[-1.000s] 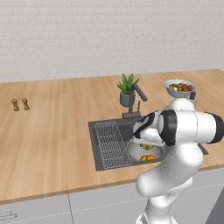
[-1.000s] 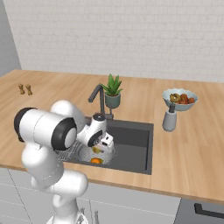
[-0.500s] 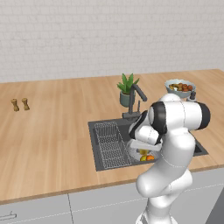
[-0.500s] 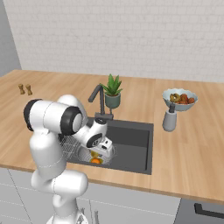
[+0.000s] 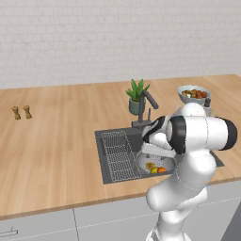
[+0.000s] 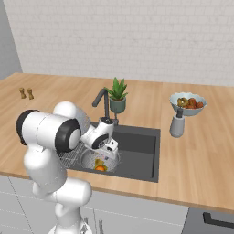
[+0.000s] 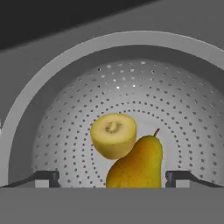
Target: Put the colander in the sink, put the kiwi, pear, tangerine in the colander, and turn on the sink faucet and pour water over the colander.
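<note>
Fruit sits where the rinse can reach it: we see the kiwi (image 7: pixel 113 135) touching the pear (image 7: pixel 136 166) in the colander (image 7: pixel 78 100), with the tangerine (image 6: pixel 100 168) beside them, the colander in the sink (image 6: pixel 141 151). Our gripper (image 7: pixel 112 176) hangs just above with fingers spread wide, holding nothing. We judge the sink faucet (image 6: pixel 101 99) comes next. Around it runs a wooden counter (image 5: pixel 56 136) under a pale brick wall (image 5: pixel 94 37).

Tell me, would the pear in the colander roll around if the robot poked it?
Probably only a little. The pear has a fat bottom and narrow top, so it would likely wobble in a curve, not roll straight. It leans against the kiwi, and the colander curves upward, which should nudge it back toward the middle.
</note>
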You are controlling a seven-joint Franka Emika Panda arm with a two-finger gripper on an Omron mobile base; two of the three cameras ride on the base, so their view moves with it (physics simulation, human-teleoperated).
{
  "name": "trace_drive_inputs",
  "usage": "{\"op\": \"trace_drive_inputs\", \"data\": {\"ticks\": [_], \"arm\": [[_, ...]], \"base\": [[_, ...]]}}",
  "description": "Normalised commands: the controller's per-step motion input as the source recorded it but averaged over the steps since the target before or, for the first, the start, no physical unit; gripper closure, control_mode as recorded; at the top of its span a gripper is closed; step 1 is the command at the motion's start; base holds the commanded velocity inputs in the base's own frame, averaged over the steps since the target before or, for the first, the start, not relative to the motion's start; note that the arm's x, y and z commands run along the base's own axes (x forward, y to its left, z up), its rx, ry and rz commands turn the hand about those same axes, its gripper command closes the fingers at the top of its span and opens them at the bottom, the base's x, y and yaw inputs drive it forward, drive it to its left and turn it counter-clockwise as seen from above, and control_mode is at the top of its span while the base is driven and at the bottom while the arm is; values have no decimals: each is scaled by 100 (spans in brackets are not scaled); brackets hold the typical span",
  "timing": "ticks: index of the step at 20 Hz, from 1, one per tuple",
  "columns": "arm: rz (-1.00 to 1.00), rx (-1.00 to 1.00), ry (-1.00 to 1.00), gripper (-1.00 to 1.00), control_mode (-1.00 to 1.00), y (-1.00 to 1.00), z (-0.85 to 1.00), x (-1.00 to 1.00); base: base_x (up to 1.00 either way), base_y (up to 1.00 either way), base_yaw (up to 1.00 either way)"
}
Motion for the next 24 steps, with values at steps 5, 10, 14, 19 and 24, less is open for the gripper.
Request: {"op": "trace_drive_inputs", "data": {"ticks": [5,10,14,19,24], "arm": [[0,7,-4,-100,-100,-51,75,-7],[0,22,-5,-100,-100,-80,80,-2],[0,25,-4,-100,-100,-42,64,0],[0,22,-11,-100,-100,-2,35,9],[0,19,-13,-100,-100,0,18,35]], "base": [[0,0,0],[0,0,0],[0,0,0],[0,0,0],[0,0,0]]}}
